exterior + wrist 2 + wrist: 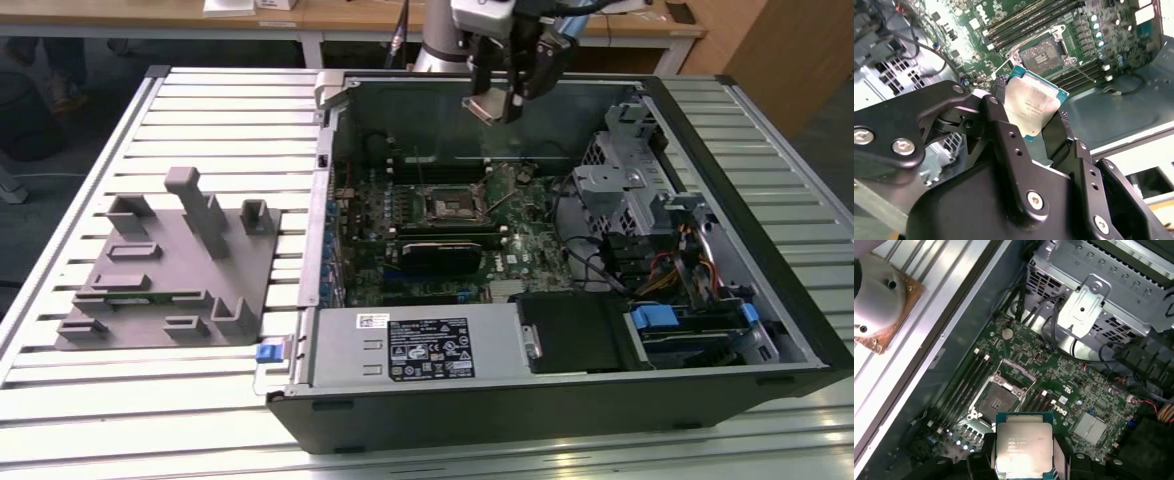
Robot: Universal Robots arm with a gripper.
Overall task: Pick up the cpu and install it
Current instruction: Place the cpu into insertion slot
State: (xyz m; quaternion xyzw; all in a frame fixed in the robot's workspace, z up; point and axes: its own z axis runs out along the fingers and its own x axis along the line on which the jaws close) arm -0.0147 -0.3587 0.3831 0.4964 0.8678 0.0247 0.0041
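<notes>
Got the cpu [1031, 107] pinched in the end effector [1030, 102], with the black fingers [1006, 135] clamped on two opposite edges and the silvery top facing the camera in both wrist views. Hanging in mid-air, touching nothing but those fingers.

Right underneath in the first wrist view: the silver-framed socket [1001, 392], dark middle showing, well apart from the chip. Long black memory slots [961, 385] along either side of it, all sitting on the green motherboard [1089, 390].

Pulling back to the exterior view: open computer case [534, 410] lying on its side, board facing up. Silver power supply [414, 345] at the near end, metal drive cage [627, 170] toward the exterior view's right. End effector and chip up high over the far end of the case, above the rim, not yet down at the socket in the middle of the board.

Outside the case, on the exterior view's left: grey tray [160, 290] with a few upright posts, flat on the slatted tabletop [134, 400], just beside the case and well apart from the chip.
</notes>
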